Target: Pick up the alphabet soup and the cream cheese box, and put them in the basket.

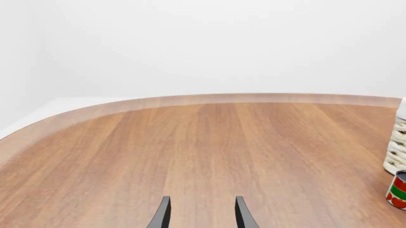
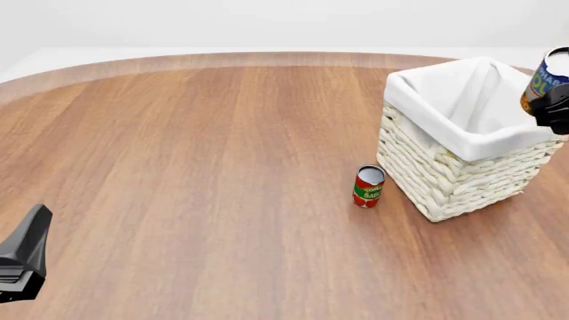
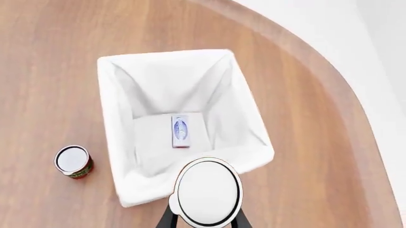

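The soup (image 3: 208, 192) is clamped in the right gripper (image 3: 204, 219) above the basket (image 2: 444, 180) rim, the box (image 3: 180, 131) lies below inside, and the left gripper (image 1: 200, 213) is held apart.

A big brown wooden table (image 2: 204, 167) has a rounded far edge. The basket (image 2: 444, 177), white and woven with a white cloth inside, sits on the table toward its right edge. A small red and green can (image 2: 368, 187) stands upright on the wood just beside the basket, on the side away from that right edge. They do not touch.
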Robot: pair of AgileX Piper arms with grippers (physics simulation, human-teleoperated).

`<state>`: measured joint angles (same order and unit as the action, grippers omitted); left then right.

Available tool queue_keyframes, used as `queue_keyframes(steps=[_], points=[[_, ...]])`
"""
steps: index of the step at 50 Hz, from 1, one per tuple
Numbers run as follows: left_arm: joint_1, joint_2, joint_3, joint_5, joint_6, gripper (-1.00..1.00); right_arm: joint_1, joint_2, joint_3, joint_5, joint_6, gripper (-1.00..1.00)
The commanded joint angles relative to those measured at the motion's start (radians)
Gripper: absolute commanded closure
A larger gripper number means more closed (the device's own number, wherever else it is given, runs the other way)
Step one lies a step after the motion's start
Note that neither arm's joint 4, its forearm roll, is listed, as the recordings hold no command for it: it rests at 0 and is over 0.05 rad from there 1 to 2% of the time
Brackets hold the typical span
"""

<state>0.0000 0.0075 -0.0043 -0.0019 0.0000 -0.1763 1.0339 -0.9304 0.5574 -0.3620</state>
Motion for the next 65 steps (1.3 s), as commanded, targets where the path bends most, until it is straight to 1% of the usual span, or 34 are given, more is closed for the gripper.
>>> queue_keyframes(steps=[1, 2, 4, 8, 10, 11, 13, 15, 19, 20, 26, 36, 48, 56, 65], points=[[0.000, 0.000, 0.000, 0.000, 0.000, -1.00, 0.007, 0.056, -0.134, 0.039, 0.010, 1.00], [0.000, 0.000, 0.000, 0.000, 0.000, -1.00, 0.008, 0.062, -0.130, 0.028, 0.011, 1.00], [0.000, 0.000, 0.000, 0.000, 0.000, -1.00, 0.011, 0.072, -0.159, 0.048, 0.007, 1.00], [0.000, 0.000, 0.000, 0.000, 0.000, -1.00, 0.019, 0.094, -0.182, 0.049, 0.008, 1.00], [0.000, 0.000, 0.000, 0.000, 0.000, -1.00, 0.026, 0.112, -0.189, 0.042, 0.008, 1.00], [0.000, 0.000, 0.000, 0.000, 0.000, -1.00, 0.026, 0.118, -0.167, 0.013, 0.009, 1.00], [0.000, 0.000, 0.000, 0.000, 0.000, -1.00, 0.028, 0.132, -0.170, 0.004, 0.009, 1.00], [0.000, 0.000, 0.000, 0.000, 0.000, -1.00, 0.030, 0.149, -0.206, 0.026, 0.008, 1.00], [0.000, 0.000, 0.000, 0.000, 0.000, -1.00, 0.036, 0.188, -0.220, 0.012, 0.015, 1.00], [0.000, 0.000, 0.000, 0.000, 0.000, -1.00, 0.040, 0.203, -0.187, -0.030, 0.015, 1.00], [0.000, 0.000, 0.000, 0.000, 0.000, -1.00, 0.045, 0.260, -0.208, -0.055, 0.007, 1.00], [0.000, 0.000, 0.000, 0.000, 0.000, -1.00, 0.038, 0.353, -0.221, -0.108, 0.004, 1.00], [0.000, 0.000, 0.000, 0.000, 0.000, -1.00, 0.040, 0.453, -0.256, -0.134, -0.006, 1.00], [0.000, 0.000, 0.000, 0.000, 0.000, -1.00, 0.030, 0.520, -0.274, -0.161, -0.014, 1.00], [0.000, 0.000, 0.000, 0.000, 0.000, -1.00, 0.021, 0.589, -0.301, -0.171, -0.027, 1.00]])
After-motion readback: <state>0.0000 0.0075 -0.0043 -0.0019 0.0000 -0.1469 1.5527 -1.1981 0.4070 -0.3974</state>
